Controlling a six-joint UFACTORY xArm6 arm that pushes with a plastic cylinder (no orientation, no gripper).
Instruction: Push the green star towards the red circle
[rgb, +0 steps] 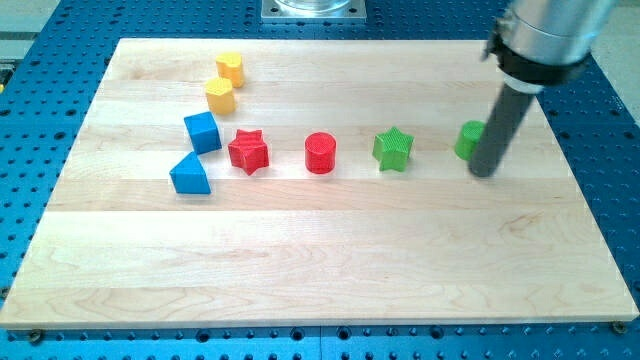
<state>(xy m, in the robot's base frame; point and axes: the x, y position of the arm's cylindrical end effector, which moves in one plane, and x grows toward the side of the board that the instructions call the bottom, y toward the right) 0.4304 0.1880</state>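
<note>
The green star (393, 149) lies on the wooden board right of centre. The red circle (320, 153) stands a short way to the star's left, with a gap between them. My tip (483, 172) is down on the board to the star's right, well apart from it. The rod covers part of another green block (467, 140), a cylinder.
A red star (248, 152) lies left of the red circle. A blue cube (202, 132) and a blue wedge-like block (189, 175) are further left. Two yellow blocks (230, 68) (220, 96) sit at the upper left. The board's right edge (585, 190) is near my tip.
</note>
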